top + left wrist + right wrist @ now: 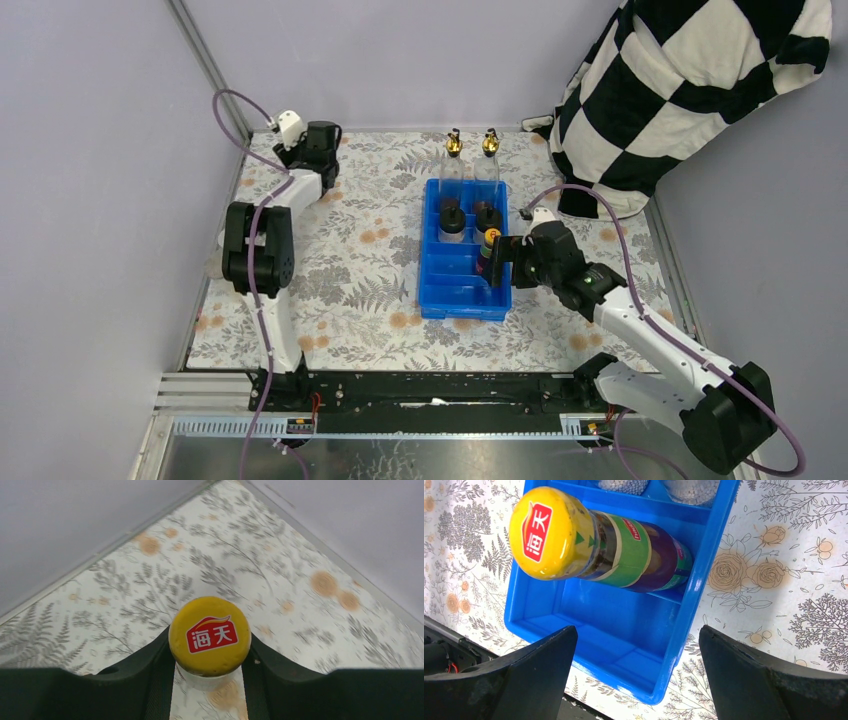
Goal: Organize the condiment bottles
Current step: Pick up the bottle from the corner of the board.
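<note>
**Left arm.** The left gripper (209, 652) is closed on the held sauce bottle (209, 635). Its two black fingers (145, 670) press against the bottle from either side, just under the yellow cap with the red label. In the overhead view this gripper is at about 10 o'clock on the table, close to the far left corner where the two walls meet. The floral cloth (225, 565) lies directly beneath the bottle. The wrist view does not show whether the base touches the cloth.

**Right arm.** The right gripper (636, 640) is open, with its fingers (519, 680) spread wide and touching nothing. It hovers over the 3 o'clock side of the blue tray (709, 555), with its wrist camera looking toward the tray sauce bottle (624, 550).

**Tray contents.** The tray sauce bottle stands on its base inside the tray, against the 3 o'clock wall. It is just on the 6 o'clock side of the divider. It has a yellow cap, a green label and dark contents. Beyond that divider, toward 12 o'clock, two black-capped bottles (452, 222) (487, 216) stand side by side, one per compartment. The compartments toward 6 o'clock hold nothing.

**Far end of the tray and beyond.** Two gold-spouted bottles (453, 148) (490, 146) stand upright in the tray. They are side by side, just inside the 12 o'clock edge of the tray. A black-and-white checked fabric (690, 90) hangs at about 1 o'clock, past the far right corner of the table.
</note>
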`<state>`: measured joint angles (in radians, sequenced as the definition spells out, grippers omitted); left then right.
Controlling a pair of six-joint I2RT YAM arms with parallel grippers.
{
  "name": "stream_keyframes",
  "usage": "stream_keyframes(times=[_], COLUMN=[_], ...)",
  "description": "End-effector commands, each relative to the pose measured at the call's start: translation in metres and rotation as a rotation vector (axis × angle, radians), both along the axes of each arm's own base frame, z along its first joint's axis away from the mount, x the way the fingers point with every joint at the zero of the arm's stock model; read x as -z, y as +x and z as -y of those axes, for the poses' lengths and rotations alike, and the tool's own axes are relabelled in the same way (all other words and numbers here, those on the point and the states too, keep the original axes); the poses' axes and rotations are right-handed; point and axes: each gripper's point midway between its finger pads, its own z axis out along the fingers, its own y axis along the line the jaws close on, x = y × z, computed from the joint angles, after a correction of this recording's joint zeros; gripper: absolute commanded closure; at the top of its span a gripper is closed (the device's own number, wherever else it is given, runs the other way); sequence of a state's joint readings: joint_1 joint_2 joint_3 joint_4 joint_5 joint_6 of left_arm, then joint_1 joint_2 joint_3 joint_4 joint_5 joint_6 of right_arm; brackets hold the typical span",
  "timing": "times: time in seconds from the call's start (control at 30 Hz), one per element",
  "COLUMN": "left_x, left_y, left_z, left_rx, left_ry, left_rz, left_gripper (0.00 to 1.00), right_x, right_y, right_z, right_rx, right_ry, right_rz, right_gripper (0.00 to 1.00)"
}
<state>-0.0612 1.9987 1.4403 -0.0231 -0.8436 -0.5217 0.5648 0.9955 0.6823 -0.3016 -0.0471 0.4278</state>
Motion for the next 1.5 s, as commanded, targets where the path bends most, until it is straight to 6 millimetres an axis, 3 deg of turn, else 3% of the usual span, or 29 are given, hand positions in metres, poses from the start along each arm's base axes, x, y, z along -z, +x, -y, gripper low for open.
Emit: stream_keyframes(times=[0.0, 0.13, 0.3, 0.5, 0.63, 0.87, 1.1, 1.2, 1.47], left_x=[0.022, 0.016, 0.019, 0.024, 0.022, 0.006, -0.028, -0.046, -0.106], left_y=[0.011, 0.010, -0.006, -0.043, -0.082, -0.138, -0.181, -0.195, -0.217], left_z=[0.037, 0.066, 0.120, 0.181, 0.206, 0.221, 0.249, 0.260, 0.267], left_rx=[0.160, 0.242, 0.341, 0.448, 0.487, 0.523, 0.602, 0.640, 0.714], left_ry=[-0.039, -0.044, -0.022, 0.014, 0.046, 0.063, 0.112, 0.129, 0.090], left_rz=[-0.100, -0.108, -0.140, -0.167, -0.174, -0.165, -0.137, -0.118, -0.012], left_gripper=[0.88, 0.88, 0.88, 0.88, 0.88, 0.89, 0.89, 0.87, 0.86], right_x=[-0.014, -0.016, -0.021, -0.030, -0.037, -0.048, -0.058, -0.061, -0.064], right_y=[0.001, 0.001, -0.002, -0.010, -0.015, -0.025, -0.033, -0.035, -0.041], right_z=[-0.006, -0.007, -0.007, 0.000, 0.005, 0.009, 0.014, 0.016, 0.021], right_rx=[-0.009, -0.008, -0.013, -0.005, 0.004, 0.004, 0.001, 0.002, 0.012], right_ry=[0.039, 0.051, 0.060, 0.069, 0.074, 0.099, 0.108, 0.111, 0.114], right_rz=[0.025, 0.028, 0.032, 0.050, 0.067, 0.083, 0.100, 0.105, 0.111], right_gripper=[0.00, 0.00, 0.00, 0.00, 0.00, 0.00, 0.00, 0.00, 0.00])
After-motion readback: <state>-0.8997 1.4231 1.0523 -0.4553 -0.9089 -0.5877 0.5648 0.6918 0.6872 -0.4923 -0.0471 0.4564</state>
